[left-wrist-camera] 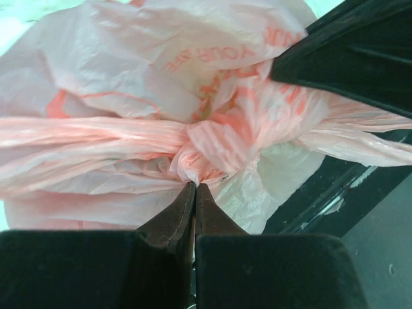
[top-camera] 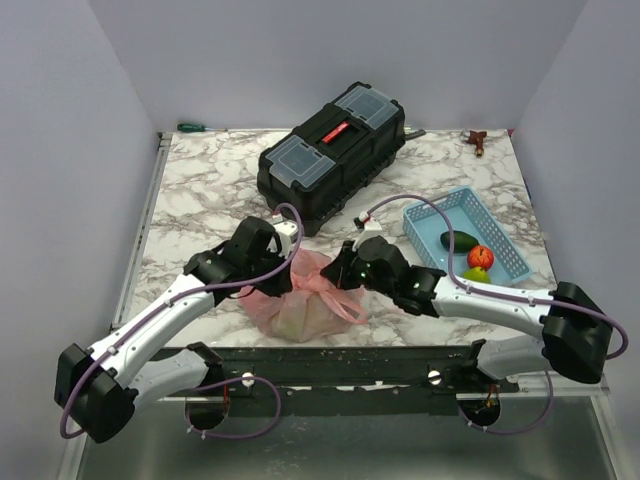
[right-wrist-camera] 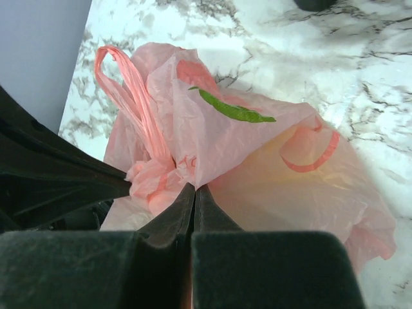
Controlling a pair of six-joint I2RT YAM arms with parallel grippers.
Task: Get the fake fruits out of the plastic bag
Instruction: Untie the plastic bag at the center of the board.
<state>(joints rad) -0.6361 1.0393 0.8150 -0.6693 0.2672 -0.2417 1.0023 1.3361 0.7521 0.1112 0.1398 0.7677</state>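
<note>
The pink plastic bag (top-camera: 305,300) lies crumpled near the table's front edge, between my two arms. My left gripper (left-wrist-camera: 194,185) is shut on the bunched knot of the bag (left-wrist-camera: 129,135) where its handles gather. My right gripper (right-wrist-camera: 194,187) is shut on a fold of the bag's film (right-wrist-camera: 257,167), just right of that knot. A pale yellow shape (right-wrist-camera: 290,193) shows through the film; the fake fruits inside are otherwise hidden. Three fake fruits lie in the blue basket (top-camera: 505,262): a dark green one (top-camera: 460,240), a red one (top-camera: 481,256) and a yellow-green one (top-camera: 477,274).
A black toolbox (top-camera: 335,150) stands just behind the bag. The blue basket sits just behind my right arm. A green-handled screwdriver (top-camera: 195,127) and a small brown object (top-camera: 478,140) lie along the back edge. Grey walls close in the marble table (top-camera: 200,190).
</note>
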